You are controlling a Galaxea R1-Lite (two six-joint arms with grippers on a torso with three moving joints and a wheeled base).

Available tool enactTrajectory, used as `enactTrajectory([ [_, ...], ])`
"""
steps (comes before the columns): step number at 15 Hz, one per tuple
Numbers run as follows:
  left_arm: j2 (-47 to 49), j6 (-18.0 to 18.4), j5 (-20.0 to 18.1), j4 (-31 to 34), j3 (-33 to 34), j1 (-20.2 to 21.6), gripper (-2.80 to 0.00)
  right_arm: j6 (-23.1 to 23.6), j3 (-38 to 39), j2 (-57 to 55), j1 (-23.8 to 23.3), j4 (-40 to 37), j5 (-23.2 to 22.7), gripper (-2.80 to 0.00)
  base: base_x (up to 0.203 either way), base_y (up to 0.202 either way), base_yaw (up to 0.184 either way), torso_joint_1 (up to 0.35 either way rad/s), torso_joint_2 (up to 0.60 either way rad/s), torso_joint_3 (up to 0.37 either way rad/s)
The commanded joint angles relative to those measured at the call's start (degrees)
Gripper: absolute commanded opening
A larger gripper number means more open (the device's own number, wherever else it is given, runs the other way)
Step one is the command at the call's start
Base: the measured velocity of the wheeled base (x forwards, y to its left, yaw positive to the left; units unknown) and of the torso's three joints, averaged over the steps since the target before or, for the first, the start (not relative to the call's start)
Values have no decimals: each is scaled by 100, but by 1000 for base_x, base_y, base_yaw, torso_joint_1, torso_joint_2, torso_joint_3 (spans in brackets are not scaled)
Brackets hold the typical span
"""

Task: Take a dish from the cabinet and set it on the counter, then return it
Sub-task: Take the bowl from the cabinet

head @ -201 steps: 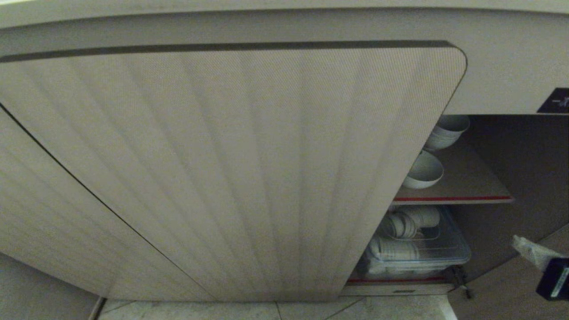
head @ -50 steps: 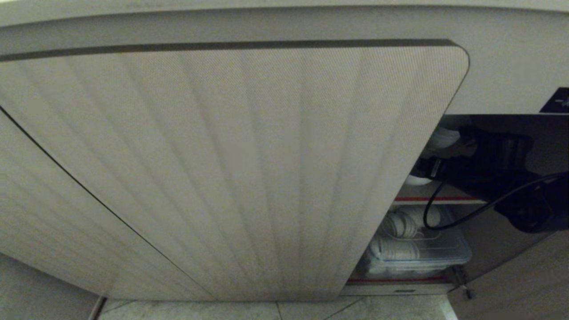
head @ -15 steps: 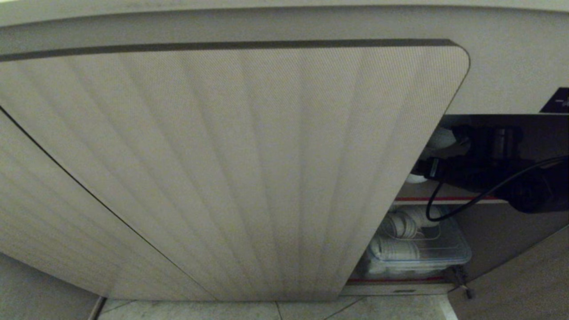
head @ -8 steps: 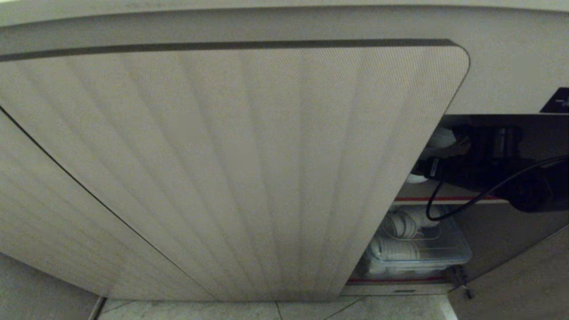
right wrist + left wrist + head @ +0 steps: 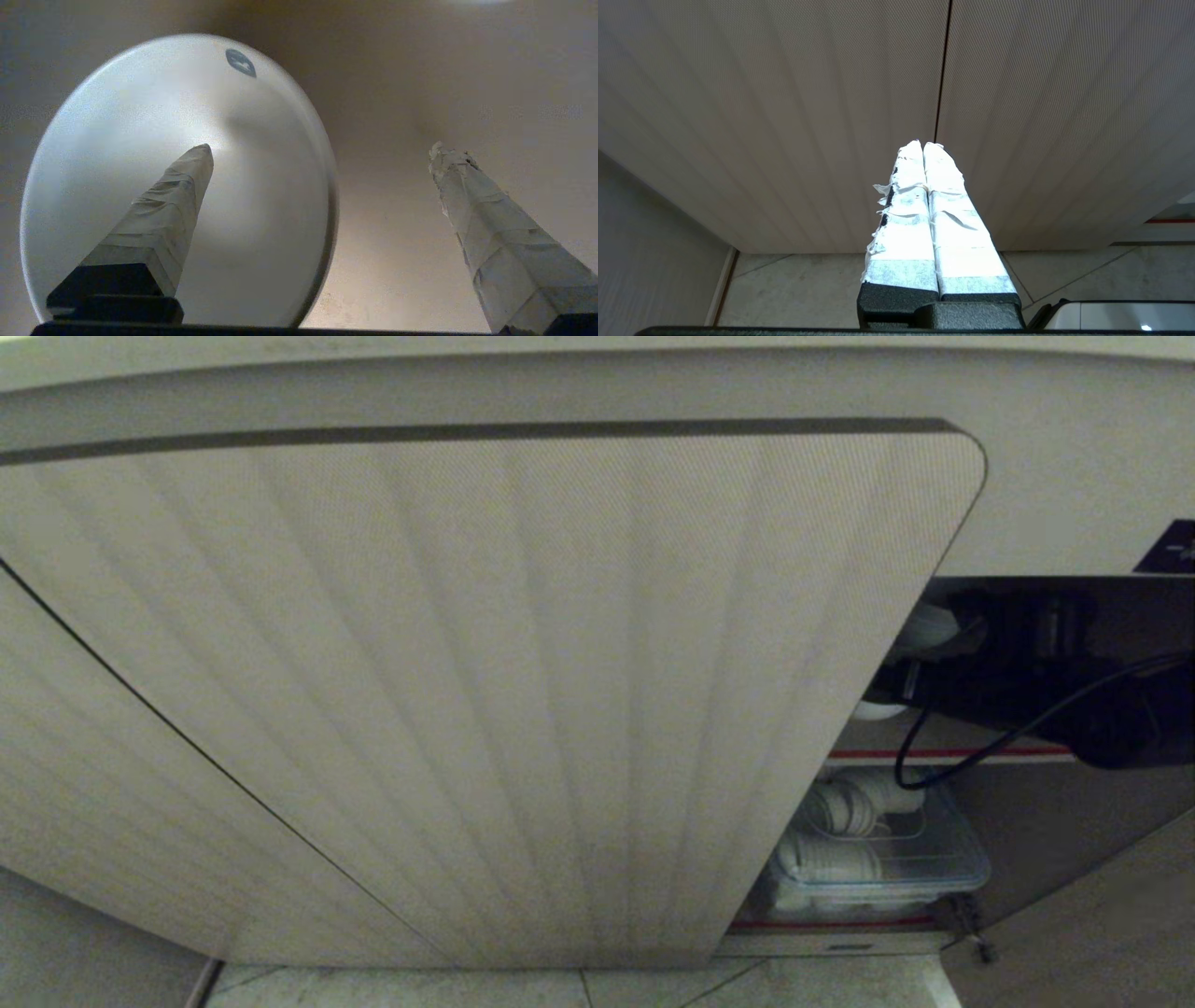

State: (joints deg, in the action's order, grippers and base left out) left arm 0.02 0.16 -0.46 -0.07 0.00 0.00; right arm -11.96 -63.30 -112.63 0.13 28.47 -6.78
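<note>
From your head camera, the ribbed door [image 5: 485,691] hid most of the cabinet [image 5: 1046,821], and the dark right arm [image 5: 1027,695] at the right of the frame covered nearly all of the dish [image 5: 878,710], leaving you only a white sliver. The right gripper itself was lost in that dark mass, and the black label [image 5: 1172,549] was cut off by the right edge. In the right wrist frame, the dish's lower rim ran behind the gripper body at the bottom.

pale tiled floor [image 5: 579,987], dim light

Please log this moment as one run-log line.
right pincer: open, straddling dish rim, inside cabinet | left pincer: shut, parked by door | dish: not gripped
</note>
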Motion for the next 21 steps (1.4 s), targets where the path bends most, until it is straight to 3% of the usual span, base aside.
enactTrajectory([
  [1, -2, 2, 2, -1, 0, 0, -280, -8, -33, -5, 4, -8, -8, 0, 0, 0, 0, 0, 0, 0],
  [10, -2, 2, 2, -1, 0, 0, -280, 3, -33, 54, 4, -537, 1, 0, 0, 0, 0, 0, 0, 0],
  [13, -2, 2, 2, -1, 0, 0, -280, 242, -16, 87, -14, -769, 1, 0, 0, 0, 0, 0, 0, 0],
  [21, -2, 2, 2, -1, 0, 0, -280, 335, -3, 101, -31, -1119, 10, 0, 0, 0, 0, 0, 0, 0],
])
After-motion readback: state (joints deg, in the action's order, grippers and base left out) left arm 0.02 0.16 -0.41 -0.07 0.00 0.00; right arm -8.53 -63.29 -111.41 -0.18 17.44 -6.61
